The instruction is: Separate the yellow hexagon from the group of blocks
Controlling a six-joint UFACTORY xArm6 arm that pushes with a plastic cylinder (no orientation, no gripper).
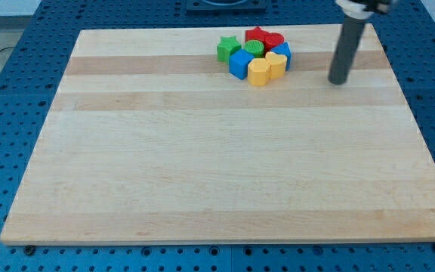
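Observation:
A tight group of blocks sits near the view's top, right of centre, on the wooden board point(202, 151). A yellow hexagon point(259, 72) is at the group's lower edge, touching a second yellow block point(276, 64) on its right and a blue cube point(240, 63) on its left. Behind them are a green star point(228, 49), a green round block point(254, 48), a red star point(257, 36), a red round block point(274, 40) and a blue block point(283, 51). My tip point(339, 81) rests on the board to the right of the group, apart from every block.
The board lies on a blue perforated table point(21, 91). The group is close to the board's top edge. The rod rises from the tip toward the view's top right.

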